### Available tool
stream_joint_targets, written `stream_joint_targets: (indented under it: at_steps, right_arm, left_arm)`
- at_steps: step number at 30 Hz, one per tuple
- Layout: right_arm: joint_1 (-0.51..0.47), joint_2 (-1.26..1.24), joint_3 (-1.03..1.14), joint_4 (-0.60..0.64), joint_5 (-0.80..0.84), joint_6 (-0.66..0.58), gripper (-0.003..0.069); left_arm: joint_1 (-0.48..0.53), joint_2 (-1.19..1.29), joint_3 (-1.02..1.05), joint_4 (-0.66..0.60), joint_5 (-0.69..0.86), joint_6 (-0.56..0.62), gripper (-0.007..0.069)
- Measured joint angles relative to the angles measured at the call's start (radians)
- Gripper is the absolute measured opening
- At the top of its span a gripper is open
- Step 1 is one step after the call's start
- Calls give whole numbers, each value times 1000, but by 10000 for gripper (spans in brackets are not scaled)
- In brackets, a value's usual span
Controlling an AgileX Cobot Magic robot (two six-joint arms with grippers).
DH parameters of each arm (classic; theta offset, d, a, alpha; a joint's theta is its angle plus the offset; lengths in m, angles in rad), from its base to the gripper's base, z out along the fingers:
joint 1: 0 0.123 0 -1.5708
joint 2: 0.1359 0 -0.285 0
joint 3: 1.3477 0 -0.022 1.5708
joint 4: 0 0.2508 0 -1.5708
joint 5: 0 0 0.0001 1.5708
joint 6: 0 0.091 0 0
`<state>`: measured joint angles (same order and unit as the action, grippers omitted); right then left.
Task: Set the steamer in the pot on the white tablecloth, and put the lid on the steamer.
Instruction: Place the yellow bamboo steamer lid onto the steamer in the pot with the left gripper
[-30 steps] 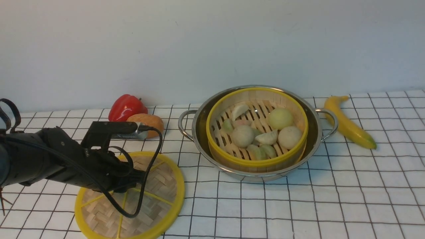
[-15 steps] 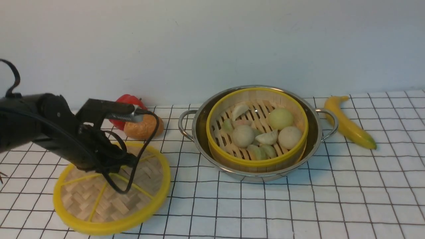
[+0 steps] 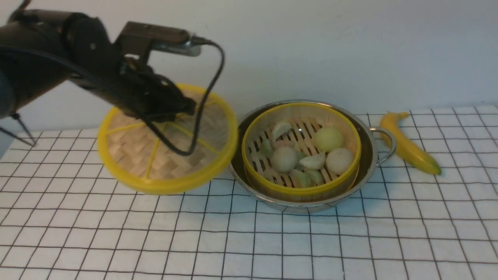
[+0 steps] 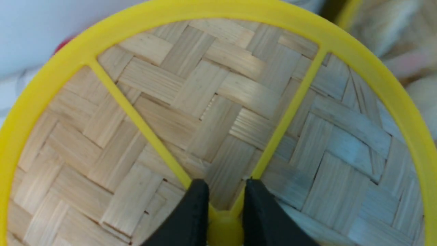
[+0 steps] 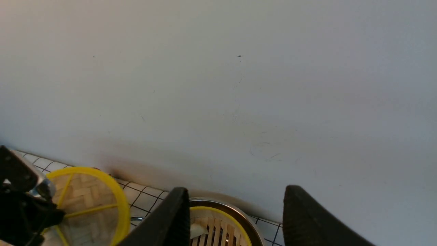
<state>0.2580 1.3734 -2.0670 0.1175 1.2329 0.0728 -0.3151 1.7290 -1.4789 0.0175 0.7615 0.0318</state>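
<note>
Two claws are in view. Left claw (image 4: 223, 191) is clenched on the centre knob (image 4: 223, 228) of the lid (image 3: 167, 155), held tilted above the white tablecloth (image 3: 350, 241), just left of the pot (image 3: 368, 155). The steamer (image 3: 299, 189) sits inside the pot, uncovered. Right claw (image 5: 237, 191) is released, grasping nothing

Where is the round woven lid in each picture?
Front view: the lid is held in the air, left of the steamer.
Left wrist view: the lid fills the picture, the left gripper pinching its knob.
Right wrist view: the lid sits small in a corner, beside the steamer.
Shared landmark: the steamer's yellow rim.
</note>
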Motion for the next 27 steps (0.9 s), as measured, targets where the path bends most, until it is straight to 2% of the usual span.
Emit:
stream_joint_targets:
  at_steps: [5, 10, 19, 27]
  right_arm:
    - [0, -1, 0, 1, 0, 0, 380]
    - [0, -15, 0, 3, 1, 0, 380]
    - [0, -60, 0, 3, 1, 0, 380]
    - [0, -66, 0, 3, 1, 0, 380]
  left_arm:
    - [-156, 133, -142, 2, -63, -12, 120]
    - [-245, 284, -279, 10, -67, -14, 120]
    - [-283, 380, -369, 16, -51, -15, 120]
    - [-283, 398, -370, 104, -46, -32, 120]
